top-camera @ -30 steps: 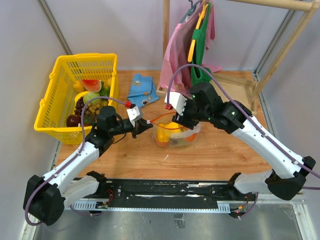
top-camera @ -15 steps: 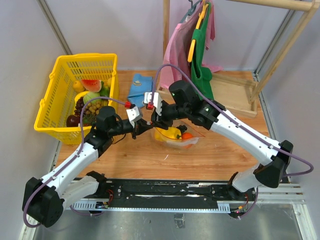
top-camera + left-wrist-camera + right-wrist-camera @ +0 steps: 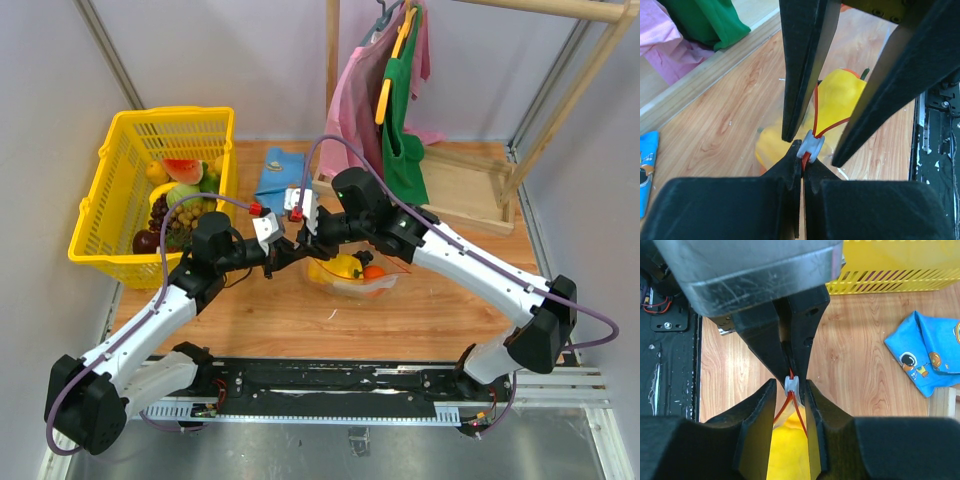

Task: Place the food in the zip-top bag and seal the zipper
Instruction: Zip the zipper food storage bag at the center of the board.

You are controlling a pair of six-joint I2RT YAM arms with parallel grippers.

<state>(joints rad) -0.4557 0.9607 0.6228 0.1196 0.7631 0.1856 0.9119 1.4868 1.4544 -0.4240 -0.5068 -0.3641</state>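
The clear zip-top bag [image 3: 360,278] lies mid-table with a yellow fruit [image 3: 840,100] and an orange piece [image 3: 373,272] of food inside. Its red zipper [image 3: 826,131] is parted into a V that meets at a white slider [image 3: 810,146]. My left gripper [image 3: 802,161] is shut on the red strip just behind the slider. My right gripper [image 3: 790,385] faces it from the other side. Its jaws straddle the slider [image 3: 792,384] with a thin gap on each side. In the top view both grippers [image 3: 290,250] [image 3: 308,232] meet at the bag's left corner.
A yellow basket [image 3: 110,160] at the left holds more toy fruit [image 3: 182,200]. A blue folded cloth [image 3: 285,175] lies behind the grippers. A wooden rack [image 3: 470,180] with pink and green garments [image 3: 385,110] stands at the back right.
My right arm has swung left from over the bag to its left corner, and its jaws have narrowed around the slider. The left arm has kept still, holding the strip.
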